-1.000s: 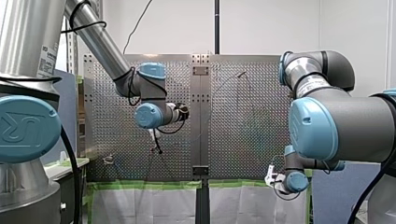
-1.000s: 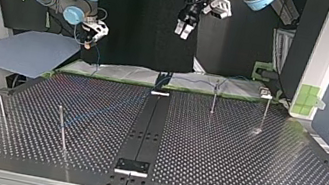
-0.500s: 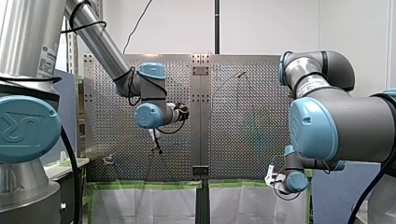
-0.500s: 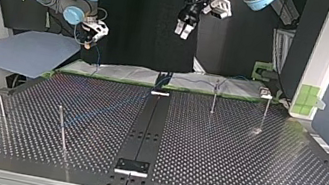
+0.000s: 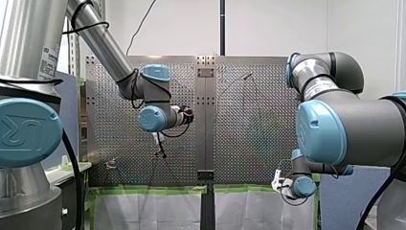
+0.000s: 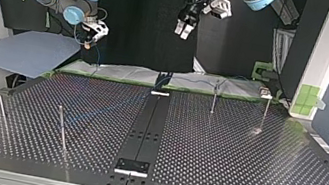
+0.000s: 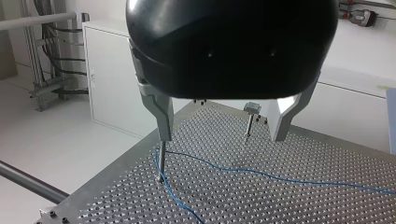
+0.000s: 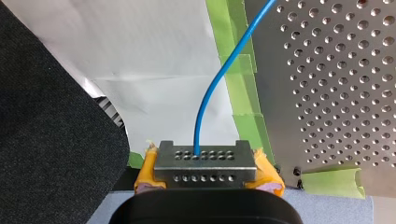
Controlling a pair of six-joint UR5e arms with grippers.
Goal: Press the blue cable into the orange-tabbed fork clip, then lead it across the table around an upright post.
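Cable [image 8: 205, 99] clamped in my right gripper [image 8: 205, 163]; my left gripper [image 7: 222, 135] wide and empty.
My right jaws, yellow-padded, are closed on the blue cable just off the table [image 6: 243, 156] edge. From them the cable runs ahead over the green tape [image 8: 236, 84] onto the perforated plate. My left gripper hangs above the table, jaws spread, nothing between them. Under one of its fingers stands a post [image 7: 161, 163]. The cable bends near that post and leads away across the table in two runs; contact with the post cannot be confirmed.
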